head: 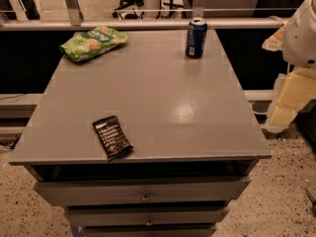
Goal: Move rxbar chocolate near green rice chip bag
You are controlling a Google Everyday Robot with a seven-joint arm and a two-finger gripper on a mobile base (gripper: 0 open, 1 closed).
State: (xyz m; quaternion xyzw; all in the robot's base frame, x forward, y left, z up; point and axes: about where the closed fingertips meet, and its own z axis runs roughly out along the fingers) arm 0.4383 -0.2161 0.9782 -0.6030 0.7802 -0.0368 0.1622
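The rxbar chocolate (112, 137) is a small flat black wrapper with white text. It lies near the front left edge of the grey table top (163, 93). The green rice chip bag (93, 43) is light green and puffy and lies at the far left corner of the table. My gripper (289, 100) hangs at the right edge of the view, off the table's right side, far from both the bar and the bag. It holds nothing that I can see.
A blue soda can (196, 37) stands upright near the table's far right edge. The table is a drawer cabinet with drawers (143, 191) in front. A rail (148, 23) runs behind it. Speckled floor lies around it.
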